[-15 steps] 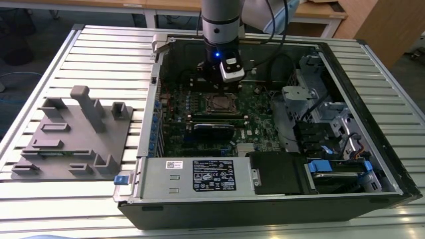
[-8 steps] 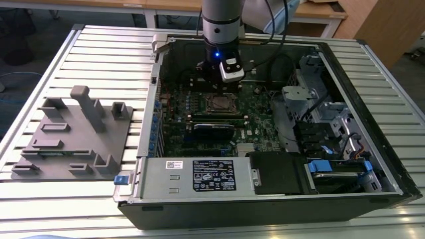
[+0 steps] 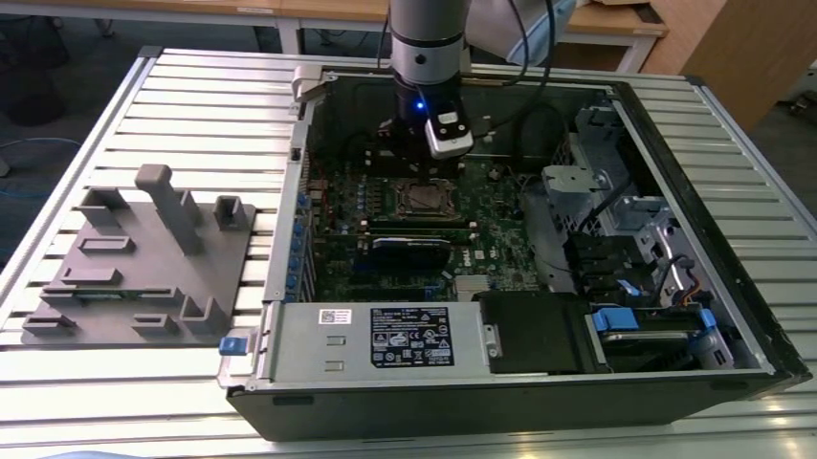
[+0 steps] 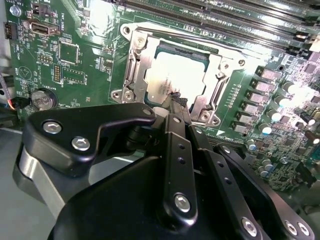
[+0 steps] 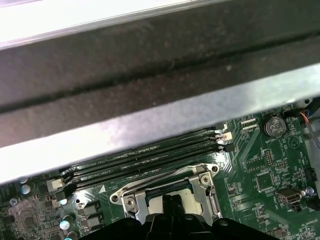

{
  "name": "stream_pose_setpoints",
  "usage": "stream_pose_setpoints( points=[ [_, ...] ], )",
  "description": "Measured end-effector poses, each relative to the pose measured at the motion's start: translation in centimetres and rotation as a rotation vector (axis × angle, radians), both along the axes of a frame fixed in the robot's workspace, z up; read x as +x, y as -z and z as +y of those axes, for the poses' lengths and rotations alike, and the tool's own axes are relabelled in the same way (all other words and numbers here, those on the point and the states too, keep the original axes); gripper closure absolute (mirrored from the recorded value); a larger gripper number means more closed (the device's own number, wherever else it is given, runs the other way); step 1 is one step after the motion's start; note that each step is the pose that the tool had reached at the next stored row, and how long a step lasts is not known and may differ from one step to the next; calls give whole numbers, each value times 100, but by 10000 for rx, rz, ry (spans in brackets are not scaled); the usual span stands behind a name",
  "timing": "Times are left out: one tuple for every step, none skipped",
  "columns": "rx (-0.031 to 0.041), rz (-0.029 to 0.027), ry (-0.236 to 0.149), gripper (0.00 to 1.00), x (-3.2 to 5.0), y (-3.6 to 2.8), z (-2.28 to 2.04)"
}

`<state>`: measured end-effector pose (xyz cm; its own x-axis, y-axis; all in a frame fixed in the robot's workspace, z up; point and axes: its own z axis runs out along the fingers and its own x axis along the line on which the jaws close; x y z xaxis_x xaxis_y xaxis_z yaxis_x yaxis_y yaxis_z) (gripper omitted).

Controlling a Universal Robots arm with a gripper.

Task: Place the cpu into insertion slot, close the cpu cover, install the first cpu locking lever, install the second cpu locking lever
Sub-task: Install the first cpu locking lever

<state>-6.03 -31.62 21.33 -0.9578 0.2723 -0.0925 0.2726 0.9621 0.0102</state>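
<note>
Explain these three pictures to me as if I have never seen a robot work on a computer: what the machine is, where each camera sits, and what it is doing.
The exterior view looks down on an open computer case lying on a slatted metal table. A single robot arm reaches into it from above. Beside the case, toward the exterior view's left, sits a grey holder with slots and posts.

The other two pictures come from cameras riding on the arm's wrist, looking along the black end effector at the green circuit board.

In the second wrist view the cpu, a silvery square chip, lies in the insertion slot, with the cpu cover down around it. The end effector's tip is at the chip's edge. It grips nothing.
</note>
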Motion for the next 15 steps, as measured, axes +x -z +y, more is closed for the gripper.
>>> stream_pose_setpoints(
  points=[
    [2,-1,-13,90,0,0,0],
    [-1,2,-17,90,0,-5,0],
    [0,1,-18,90,0,-12,0],
    [-1,1,-19,90,0,-23,0],
    [-1,1,-19,90,0,-36,0],
    [-1,1,-19,90,0,-46,0],
    [0,0,-20,90,0,-49,0],
    [1,-1,-20,90,0,-49,1],
    [3,-2,-22,90,0,-48,-1],
    [0,0,-24,90,1,-49,-8],
    [-1,0,-23,90,1,-50,-17],
    [1,-1,-22,90,0,-49,-30],
    [0,0,-23,90,0,-50,-45],
    [-1,0,-24,90,0,-50,-59],
    [-1,0,-25,90,0,-50,-73]
  ],
)
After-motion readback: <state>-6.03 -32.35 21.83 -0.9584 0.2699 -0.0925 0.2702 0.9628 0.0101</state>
